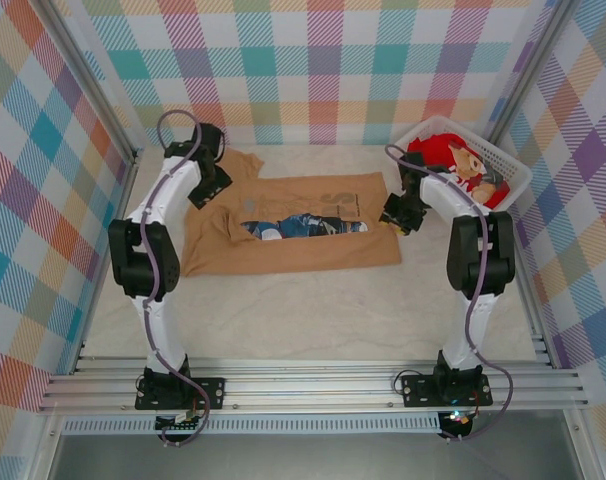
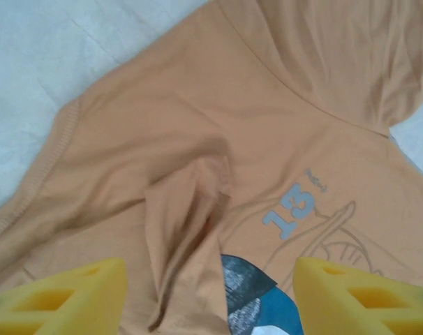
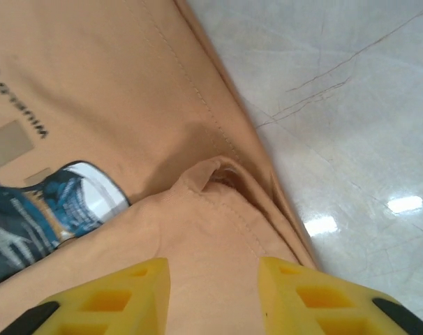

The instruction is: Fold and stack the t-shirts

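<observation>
**Tan t-shirt [image 1: 293, 240] part-folded on the worktop [image 1: 313, 310]**

It is spread flat between the arms, and a red t-shirt [image 1: 445, 153] lies in the white basket [image 1: 515, 168]. The left claw [image 2: 210, 293] and right claw [image 3: 215, 293] are held open over its side edges, with nothing gripped. The soft, limp cloth is judged best pinched at hems.

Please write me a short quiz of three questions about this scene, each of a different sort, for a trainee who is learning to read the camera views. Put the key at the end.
1. True or false: the red t-shirt lies in the white basket.
2. Choose one. The left claw hangs with its fingers apart over:
A. the tan t-shirt
B. the white basket
C. the red t-shirt
3. Fill in the gap: in the left wrist view, the grey number printed on the tan t-shirt reads ___.

Key: 1 true; 2 A; 3 13.
</observation>
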{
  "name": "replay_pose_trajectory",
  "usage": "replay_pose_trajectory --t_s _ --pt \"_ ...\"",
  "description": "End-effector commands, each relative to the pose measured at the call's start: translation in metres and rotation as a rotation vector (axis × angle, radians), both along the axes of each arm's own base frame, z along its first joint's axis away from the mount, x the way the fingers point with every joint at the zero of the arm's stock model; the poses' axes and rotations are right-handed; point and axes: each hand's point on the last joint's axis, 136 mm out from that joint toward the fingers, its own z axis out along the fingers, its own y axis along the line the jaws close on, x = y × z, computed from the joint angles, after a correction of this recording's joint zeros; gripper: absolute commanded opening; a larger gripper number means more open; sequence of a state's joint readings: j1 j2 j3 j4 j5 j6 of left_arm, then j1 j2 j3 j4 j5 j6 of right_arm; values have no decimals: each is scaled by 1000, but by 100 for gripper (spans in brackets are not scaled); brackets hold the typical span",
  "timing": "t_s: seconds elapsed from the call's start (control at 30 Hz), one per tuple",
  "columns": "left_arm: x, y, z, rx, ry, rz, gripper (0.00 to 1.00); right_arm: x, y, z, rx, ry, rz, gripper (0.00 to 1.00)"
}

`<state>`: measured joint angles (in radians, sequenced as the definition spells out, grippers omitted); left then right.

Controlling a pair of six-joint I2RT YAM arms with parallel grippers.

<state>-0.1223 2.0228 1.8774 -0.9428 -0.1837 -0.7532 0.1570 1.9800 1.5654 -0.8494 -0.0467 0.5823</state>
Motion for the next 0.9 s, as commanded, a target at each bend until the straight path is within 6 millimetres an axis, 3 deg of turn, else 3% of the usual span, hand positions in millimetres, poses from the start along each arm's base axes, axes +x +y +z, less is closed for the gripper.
replay_pose_trajectory --t_s 0.0,0.17,0.27,0.5,0.63,0.7,0.87 --pt "-45 30 13 -12 69 47 61 -14 0 37 -4 -84 36 40" --pt "-130 52 -39 -147 233 201 46 -59 15 22 105 -37 28 38" --pt "-158 63 -68 -228 274 293 45 -76 26 11 174 -5 20 38" --pt "-162 64 -93 -319 275 322 44 -88 28 -12 191 57 31 38" --pt "-165 65 -97 -294 279 269 39 -88 25 -24 167 93 31 36" --pt "-166 63 -101 -306 286 253 31 -87 25 -28 162 100 31 36" --pt "-186 58 -107 -339 350 351 31 -85 22 -34 141 105 25 35"
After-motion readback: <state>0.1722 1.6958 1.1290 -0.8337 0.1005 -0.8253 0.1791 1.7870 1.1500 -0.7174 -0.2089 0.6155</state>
